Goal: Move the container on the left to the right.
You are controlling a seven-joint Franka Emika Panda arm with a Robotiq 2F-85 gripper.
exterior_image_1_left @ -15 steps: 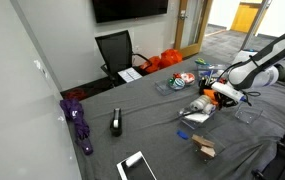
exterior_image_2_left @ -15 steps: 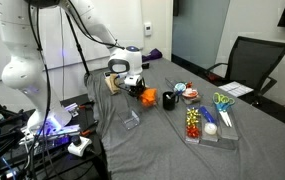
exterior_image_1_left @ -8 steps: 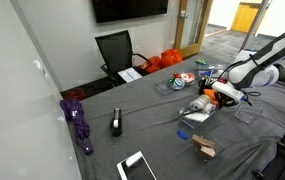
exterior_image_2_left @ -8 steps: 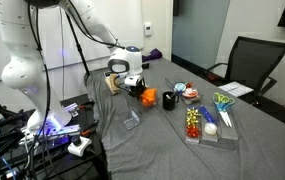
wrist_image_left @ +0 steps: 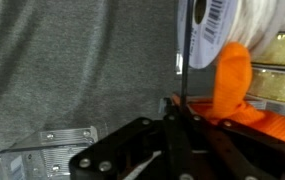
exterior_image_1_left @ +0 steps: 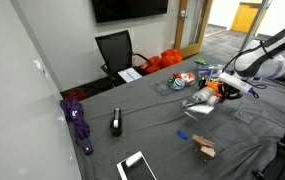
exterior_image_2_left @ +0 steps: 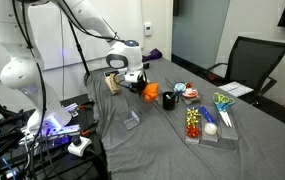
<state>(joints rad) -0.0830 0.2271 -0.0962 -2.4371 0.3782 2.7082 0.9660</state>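
My gripper (exterior_image_2_left: 138, 86) is shut on the rim of the container (exterior_image_2_left: 152, 94), a shallow clear box with orange items inside, and holds it tilted just above the grey tablecloth. It shows the same way in an exterior view, gripper (exterior_image_1_left: 223, 90) on the container (exterior_image_1_left: 203, 99). In the wrist view my gripper (wrist_image_left: 179, 108) pinches the thin clear wall, with an orange item (wrist_image_left: 232, 80) and a white-and-dark piece (wrist_image_left: 222, 28) beyond it.
A second clear plastic box (exterior_image_2_left: 132, 120) without orange lies near the table edge and shows in the wrist view (wrist_image_left: 47, 150). A black cup of pens (exterior_image_2_left: 169, 99) stands beside the held container. A clear tray of coloured items (exterior_image_2_left: 208, 126) lies further along.
The gripper has risen a little and carried the container up off the cloth and slightly towards the cup of pens. Everything else stays put.
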